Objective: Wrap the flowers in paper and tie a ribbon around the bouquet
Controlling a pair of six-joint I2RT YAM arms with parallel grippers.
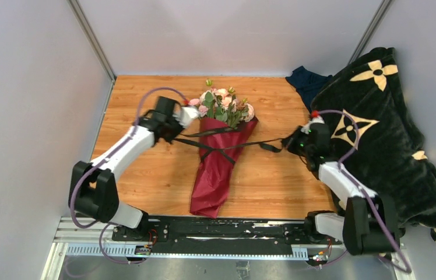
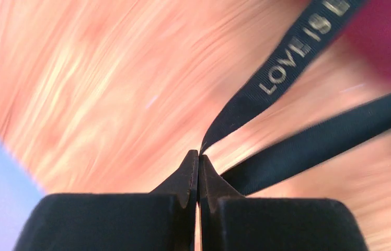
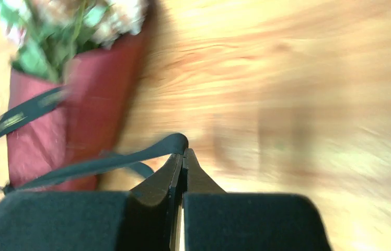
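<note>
Two tools are working the tie, one at each end of the ribbon.

Left tool: its fingers are pressed together and pinching the lettered ribbon, which is running out from the tips toward the upper right of the wrist view. In the overhead view this tool is sitting left of centre, just beside the flowers.

Right tool: its fingers are likewise pressed together, with a fold of ribbon caught at the tips. In the overhead view it is sitting right of centre, well apart from the cone.

Bouquet: it is lying on the counter at the centre of the overhead frame, blooms pointing to the top and the narrow end to the bottom. The paper is enclosing the stems as a dark red cone, so I am judging the wrapping step done.

Ribbon: it is stretching between the two tools and crossing over the upper part of the cone in an X. Whether a knot is already forming at the crossing is too small to tell. I am judging the tying as under way, with the tightening and a finished knot or bow left to do.

Surroundings: a black blanket and a navy cloth are lying at the right and upper right, apart from the work.
</note>
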